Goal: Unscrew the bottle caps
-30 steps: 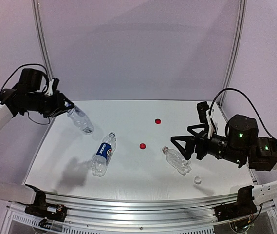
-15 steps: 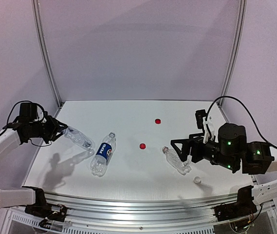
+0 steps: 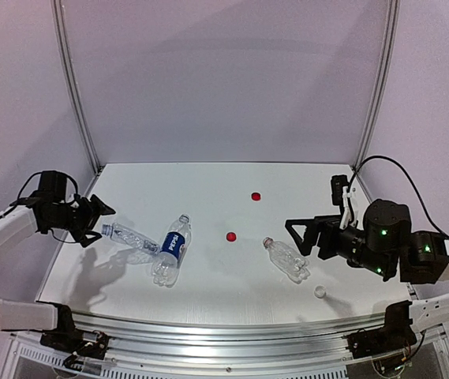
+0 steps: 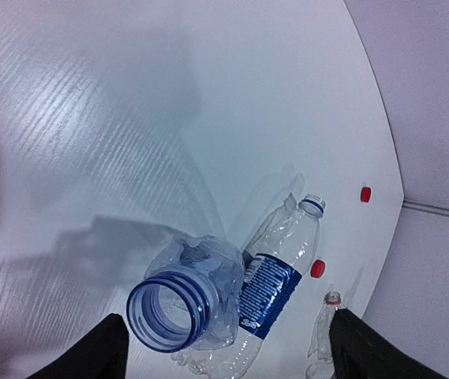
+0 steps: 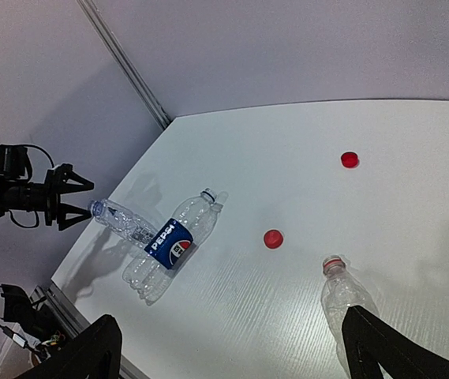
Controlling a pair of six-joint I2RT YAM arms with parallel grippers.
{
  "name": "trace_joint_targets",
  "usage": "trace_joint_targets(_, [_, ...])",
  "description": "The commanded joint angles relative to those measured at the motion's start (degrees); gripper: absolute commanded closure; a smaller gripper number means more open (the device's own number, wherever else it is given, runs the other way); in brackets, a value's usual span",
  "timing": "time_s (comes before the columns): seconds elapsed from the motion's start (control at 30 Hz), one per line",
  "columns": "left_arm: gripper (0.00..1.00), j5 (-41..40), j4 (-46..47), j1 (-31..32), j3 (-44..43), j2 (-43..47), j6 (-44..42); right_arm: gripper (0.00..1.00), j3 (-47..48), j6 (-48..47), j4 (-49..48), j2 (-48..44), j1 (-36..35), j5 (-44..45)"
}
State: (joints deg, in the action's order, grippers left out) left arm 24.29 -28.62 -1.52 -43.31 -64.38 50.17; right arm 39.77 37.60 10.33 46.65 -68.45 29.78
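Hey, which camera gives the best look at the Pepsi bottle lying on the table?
The right wrist view: the Pepsi bottle lies there whole, with its label readable. The top external view also shows it whole, but smaller. In the left wrist view an unlabelled bottle with an open mouth covers part of it.

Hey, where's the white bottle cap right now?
Top view: the white cap lies front right on the table, beside the base of the right-hand ribbed bottle.

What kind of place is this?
Probably a laboratory robot test cell: a white table enclosed by plain pale panels, a left gripper and right gripper above it, a Pepsi bottle lying there.
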Motion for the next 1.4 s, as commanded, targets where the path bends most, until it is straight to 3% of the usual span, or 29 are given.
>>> trace_joint_targets(0.0, [0.07, -5.3, -10.1, -0.2, -5.2, 2.7, -3.8, 0.00, 0.5, 1.6, 3.1, -1.3, 0.3, 1.3])
trace_joint_targets(0.07, [0.01, -8.5, -15.2, -0.3, -8.3, 3.6, -5.8, 0.00, 1.5, 3.2, 4.1, -1.6, 0.3, 1.9])
trace_joint_targets(0.27, [0.01, -13.6, -24.9, -0.3, -17.5, 5.7, -10.4, 0.00, 6.2, 3.6, 6.4, -0.9, 0.3, 2.4])
trace_joint_targets(0.43, [0.01, -13.4, -28.9, -0.3, -23.5, 9.6, -14.9, 0.00, 15.7, 12.0, 18.2, 2.6, 0.3, 8.8])
trace_joint_targets(0.6, [0.01, -4.5, -26.9, -0.3, -27.1, 14.8, -20.1, 0.00, 21.6, 11.2, 23.1, 3.9, 0.3, 8.5])
trace_joint_targets(0.73, [0.01, -0.1, -25.0, -0.2, -27.7, 19.5, -21.6, 0.00, 20.3, 12.0, 21.8, 1.9, 0.3, 7.6])
trace_joint_targets(0.97, [0.01, -0.4, -24.0, -0.2, -26.7, 24.1, -22.0, 0.00, 16.6, 11.2, 17.2, -0.3, 0.3, 4.4])
trace_joint_targets(1.37, [0.01, -0.1, -22.6, -0.2, -26.4, 23.9, -21.3, 0.00, 14.2, 8.9, 13.3, -1.5, 0.3, 3.3])
